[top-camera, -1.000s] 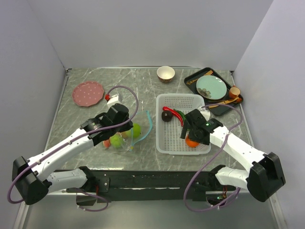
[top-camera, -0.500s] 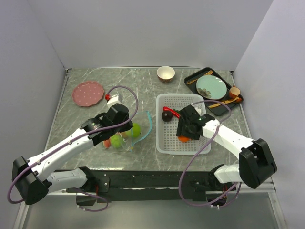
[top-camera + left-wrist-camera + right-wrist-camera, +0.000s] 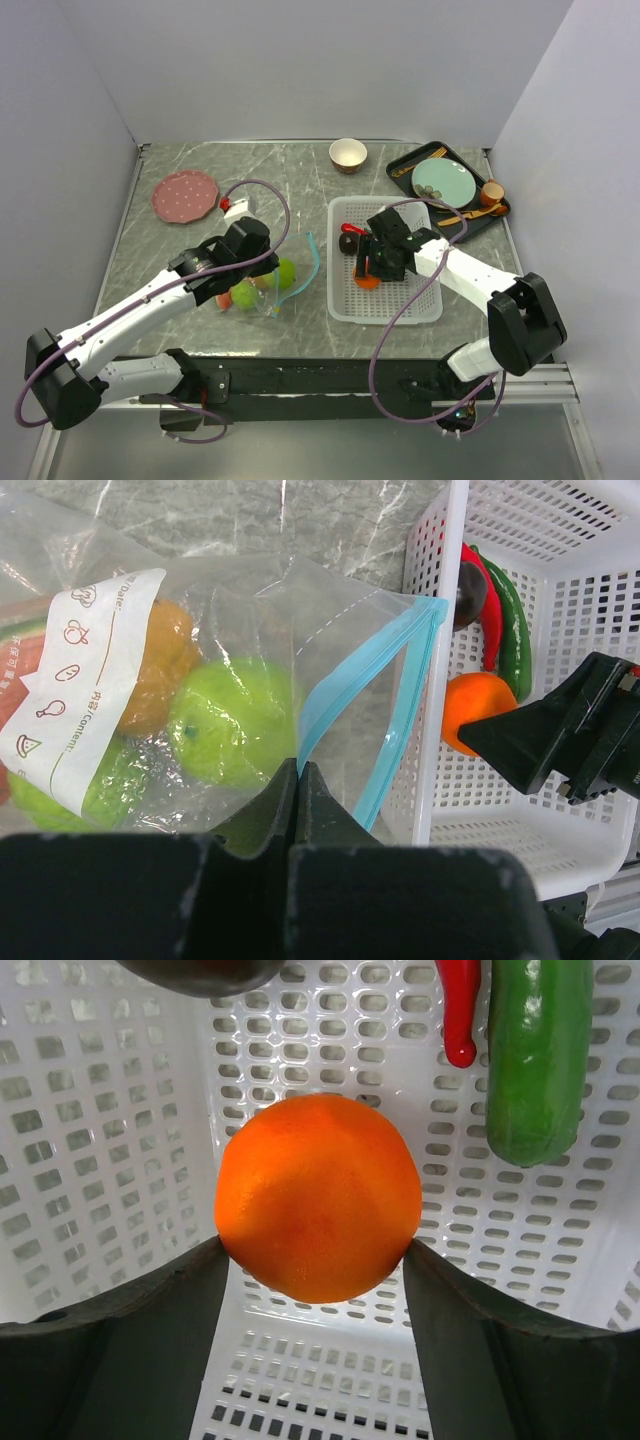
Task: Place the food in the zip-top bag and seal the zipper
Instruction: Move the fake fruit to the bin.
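Orange (image 3: 318, 1198) was clamped between the two fingers of the right gripper (image 3: 312, 1256), jaws spread just to the fruit's width, inside the white basket (image 3: 120, 1140), over its left half in the top view. Whether it was lifted off the basket floor could not be told. Beyond it, a red chili (image 3: 460, 1010) and a green pepper (image 3: 540, 1060) were seen lying side by side, with a dark brown piece (image 3: 200, 968) left of them at the frame edge. Left gripper (image 3: 298, 780) was closed flat, fingers pinched on the clear film of the bag (image 3: 250, 600) just below the teal zipper (image 3: 385, 730). The bag was laid on the marble table (image 3: 300, 180) just left of the basket, mouth turned toward it and gaping, zipper unsealed. Through the film a green apple (image 3: 232, 720), a yellowish-brown round piece and further green and red pieces were seen behind a white printed label (image 3: 90, 670).
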You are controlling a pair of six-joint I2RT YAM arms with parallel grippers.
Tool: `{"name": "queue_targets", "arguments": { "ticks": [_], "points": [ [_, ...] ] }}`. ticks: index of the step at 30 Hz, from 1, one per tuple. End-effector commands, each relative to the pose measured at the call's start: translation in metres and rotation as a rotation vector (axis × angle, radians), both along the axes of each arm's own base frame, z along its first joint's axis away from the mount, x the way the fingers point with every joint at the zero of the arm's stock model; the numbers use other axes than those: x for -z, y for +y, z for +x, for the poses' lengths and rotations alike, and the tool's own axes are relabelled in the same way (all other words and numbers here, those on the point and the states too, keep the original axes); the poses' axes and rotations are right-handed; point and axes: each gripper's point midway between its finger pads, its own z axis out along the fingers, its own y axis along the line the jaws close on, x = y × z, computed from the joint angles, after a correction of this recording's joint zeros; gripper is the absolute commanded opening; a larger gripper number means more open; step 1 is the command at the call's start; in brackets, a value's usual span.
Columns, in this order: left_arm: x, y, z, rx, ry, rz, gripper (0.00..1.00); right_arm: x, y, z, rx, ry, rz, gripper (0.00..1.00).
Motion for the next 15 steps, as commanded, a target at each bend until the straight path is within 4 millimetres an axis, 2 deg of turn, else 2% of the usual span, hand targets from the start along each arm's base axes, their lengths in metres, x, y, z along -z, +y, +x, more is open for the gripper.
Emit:
{"name": "queue_targets", "arguments": {
  "ticks": [1, 15],
  "points": [
    [-0.0215, -0.0074, 0.0051, 0.006, -0.045, -0.05, 0.01, -0.0166, 0.0089, 0.0128, -0.032, -0.06, 0.024, 0.78],
    [-0.0185, -0.0084, 0.0055, 0.013, -0.04, -0.045, 0.01, -0.0106, 0.0034, 0.0146, -0.016, -0.07, -0.002, 0.81]
  ]
}}
